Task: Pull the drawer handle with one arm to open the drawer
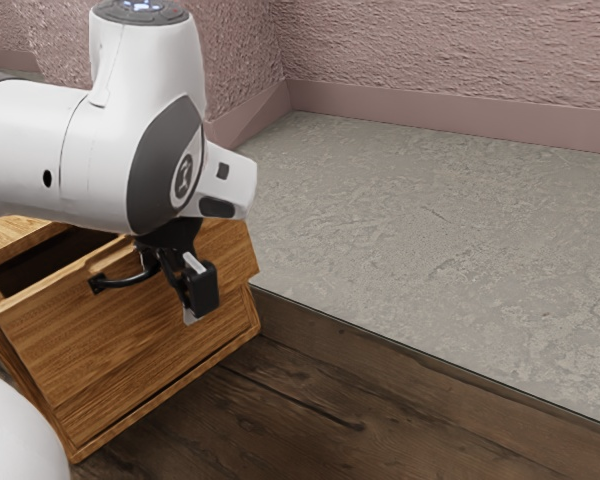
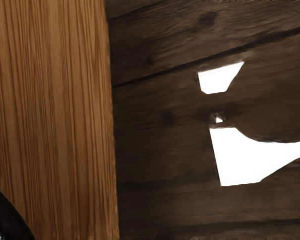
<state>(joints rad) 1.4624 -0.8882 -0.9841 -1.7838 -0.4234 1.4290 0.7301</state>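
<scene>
Slippage looked the main risk; the gripper (image 1: 194, 290) hung right against the front of the drawer (image 1: 130, 335), at the end of the black handle (image 1: 120, 280) nearest the drawer's corner, and whether it was apart or clamped on that handle could not be told. A hold so far from the handle's middle would probably slide off the end under a pull, or drag the front askew so that the drawer jammed.

The drawer stood partly out of its wooden box (image 1: 10, 238), with a dark gap behind its front, so some of the travel seemed done. A pull out of line with the drawer might also shift the whole box, since nothing visible pinned it down.

Under the drawer lay dark boards (image 1: 310, 420), worn and knotted; in the wrist view white patches (image 2: 250, 160) broke them just beside the drawer's front, and what they were was unclear. Beyond the drawer the boards met a raised grey slab (image 1: 430, 230), mottled like stone; farthest from the drawer rose a rough pink wall (image 1: 430, 40) with a plain skirting (image 1: 440, 108) along its foot.
</scene>
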